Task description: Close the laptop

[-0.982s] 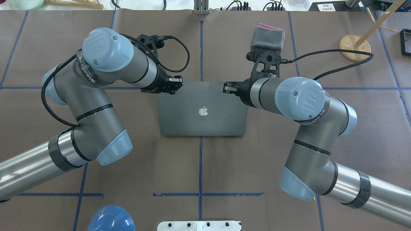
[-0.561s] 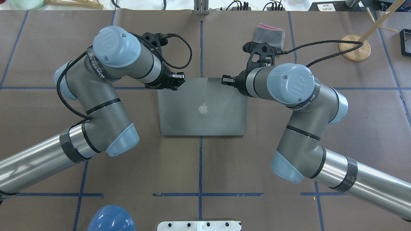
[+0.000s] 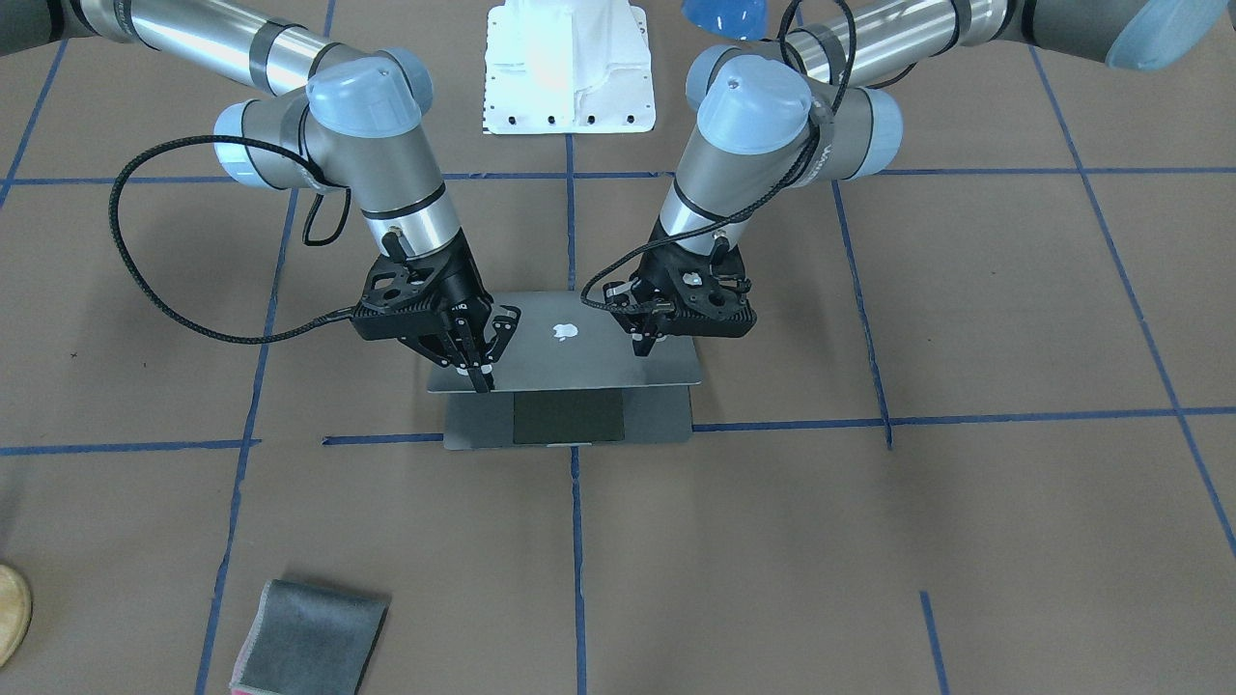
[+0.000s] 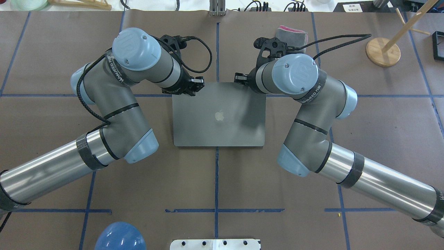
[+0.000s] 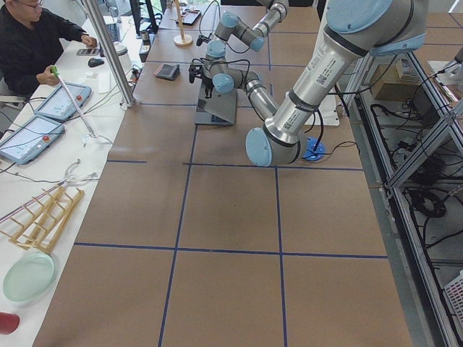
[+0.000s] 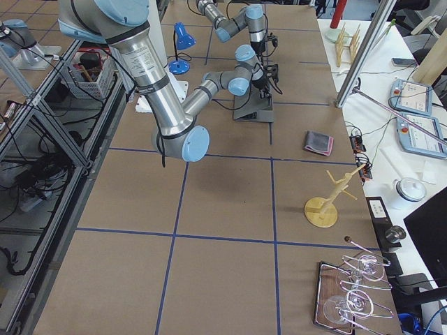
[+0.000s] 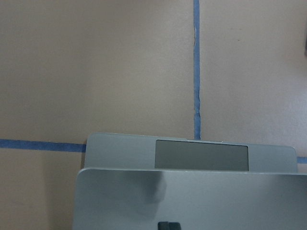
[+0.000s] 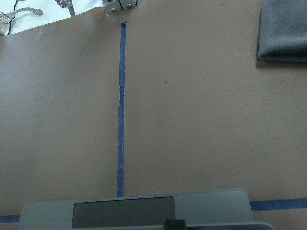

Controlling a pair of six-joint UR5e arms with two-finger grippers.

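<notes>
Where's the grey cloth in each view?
Front-facing: cloth bottom left.
Overhead: cloth top, right of centre.
Exterior left: cloth far, left of laptop.
Exterior right: cloth right of laptop.
Left wrist: not in view.
Right wrist: cloth top right corner.
Shared landmark: laptop.

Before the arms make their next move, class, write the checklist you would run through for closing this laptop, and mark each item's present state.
1. Slim grey metal laptop shut flat: not ok, its dark trackpad shows.
2. Left jaws and right jaws resting on the lid: ok.
3. Both jaws shut: ok.
4. Keyboard under the lid free of objects: cannot tell.
5. Folded grey cloth apart from laptop: ok.
</notes>
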